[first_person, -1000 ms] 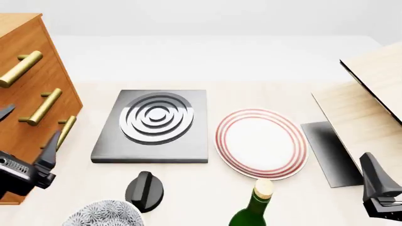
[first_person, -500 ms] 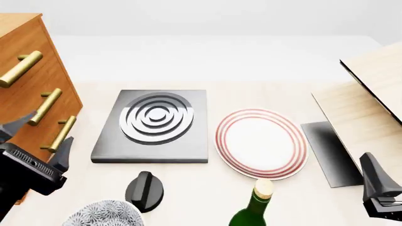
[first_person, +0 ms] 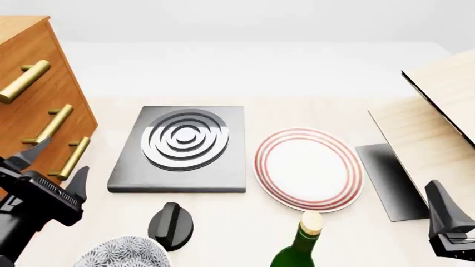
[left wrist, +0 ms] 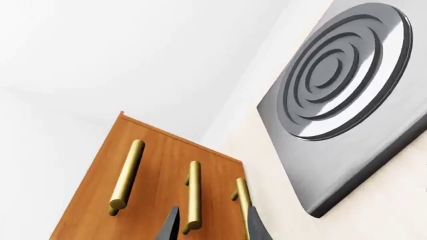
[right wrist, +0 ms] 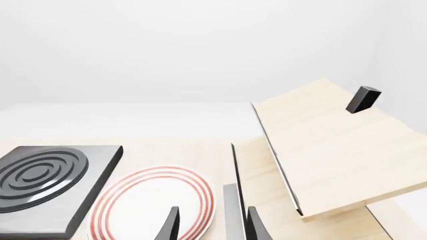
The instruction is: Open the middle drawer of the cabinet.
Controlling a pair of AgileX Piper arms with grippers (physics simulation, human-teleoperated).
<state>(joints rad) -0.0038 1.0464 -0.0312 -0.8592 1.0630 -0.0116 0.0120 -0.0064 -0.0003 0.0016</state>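
Observation:
The orange-brown cabinet (first_person: 30,72) stands at the table's left edge with three gold bar handles. The middle drawer's handle (first_person: 50,125) lies between the top handle (first_person: 22,82) and the bottom handle (first_person: 74,157). My left gripper (first_person: 58,163) is open, low beside the cabinet front, its fingertips around the bottom handle's level. In the left wrist view the cabinet (left wrist: 150,200) fills the lower part, and the middle handle (left wrist: 193,192) and bottom handle (left wrist: 241,197) lie ahead of the open left gripper (left wrist: 212,227), not touched. My right gripper (first_person: 444,219) is open and empty at the front right; it also shows in the right wrist view (right wrist: 212,227).
A black stove plate (first_person: 182,147) lies right of the cabinet. A red-rimmed white plate (first_person: 308,168) lies mid-table. A black knob (first_person: 171,224), a patterned bowl (first_person: 122,253) and a green bottle (first_person: 301,245) stand at the front. A light wooden box (first_person: 438,128) and a grey slab (first_person: 390,178) are at the right.
My left gripper has moved right and forward along the cabinet front toward the lower handles, then dropped slightly. The right gripper has not moved.

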